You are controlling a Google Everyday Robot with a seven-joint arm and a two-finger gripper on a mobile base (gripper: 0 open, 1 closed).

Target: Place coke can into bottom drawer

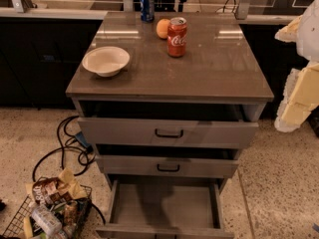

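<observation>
The coke can (177,37) stands upright on the grey cabinet top (209,73), toward the back middle. The bottom drawer (164,230) is pulled far out at the cabinet's foot, and its tray shows nothing inside. My gripper (294,108) shows as a pale white and yellowish mass at the right edge of the view, beside the cabinet's right side. It is well to the right of the can and lower in the view, and it holds nothing that I can see.
An orange fruit (163,28) sits just left of the can and a blue soda can (146,5) behind it. A white bowl (105,60) sits front left. The two upper drawers (168,133) stand slightly out. A wire basket of snacks (50,210) and black cables (70,143) lie on the floor left.
</observation>
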